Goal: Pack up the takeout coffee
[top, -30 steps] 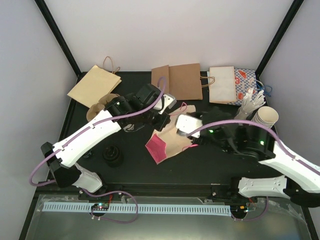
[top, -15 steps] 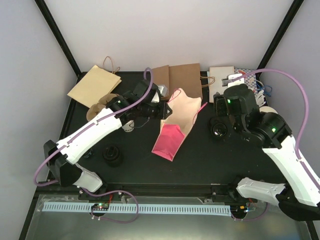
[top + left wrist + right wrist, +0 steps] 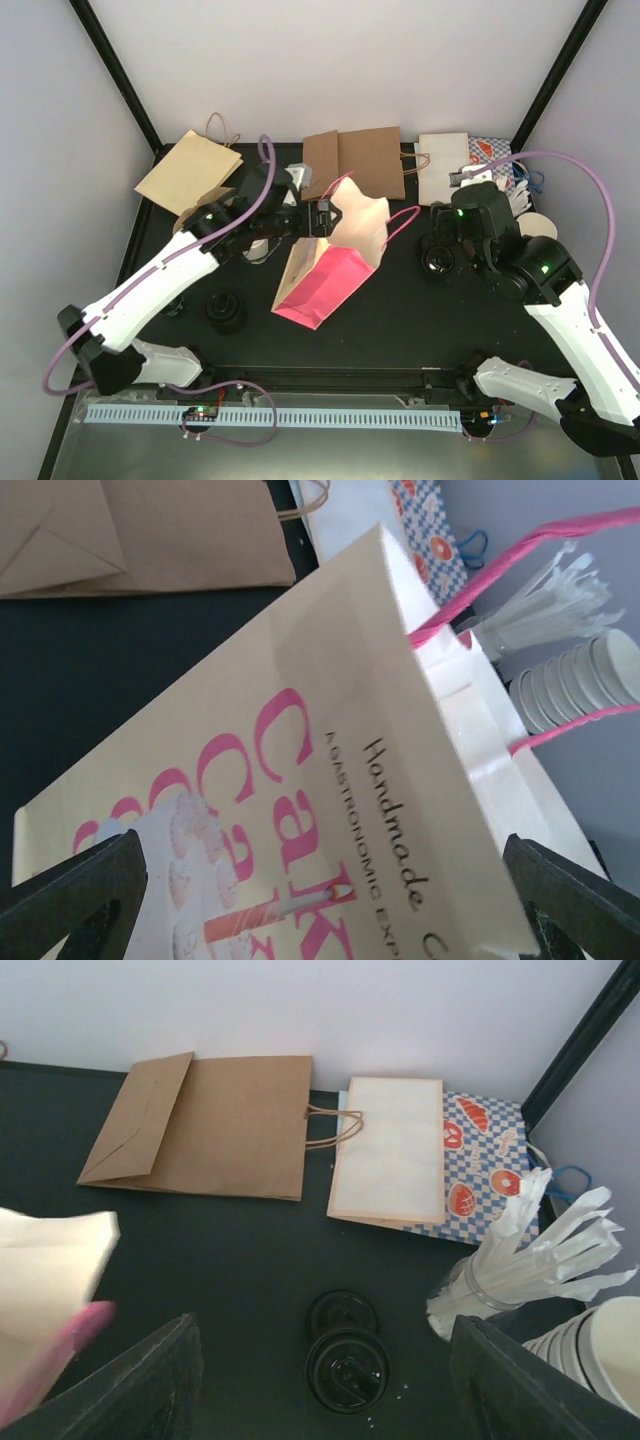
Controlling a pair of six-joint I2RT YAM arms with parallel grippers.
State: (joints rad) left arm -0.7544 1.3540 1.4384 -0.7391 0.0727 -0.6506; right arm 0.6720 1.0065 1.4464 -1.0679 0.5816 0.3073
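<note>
**Cream-and-pink bag point(image 3: 325, 268) up, coffee not yet packed**

Between the left jaws, which stood wide apart and pinched nothing, the left wrist view showed only the bag's printed cream face lying close in front of them, its pink handles point(image 3: 520, 565) beyond. The right jaws were also spread and empty, hanging over two black lids point(image 3: 345, 1360) on the bench point(image 3: 400, 320).

Further out, the overhead view showed the bag propped at a tilt in the middle of the bench, its pink base towards the arms and its mouth towards the back, at the tip of the left arm point(image 3: 175, 270). The takeout coffee point(image 3: 258, 247) seemed to be the small white shape just left of the bag, half hidden under that arm. It could not be made out clearly, and neither wrist view showed it.

To the right of the lids were a bundle of wrapped straws point(image 3: 530, 1250) and a stack of cups point(image 3: 600, 1350). Flat brown bags point(image 3: 215, 1125), a white bag point(image 3: 390, 1150) and a checked bag point(image 3: 480, 1140) lay along the back edge.

By my reading, the bag was raised and opened and little more. No cup showed inside it, and no lid showed on the coffee. Fetching the cup, perhaps capping it, and lowering it upright into the bag all remained to be done.
</note>
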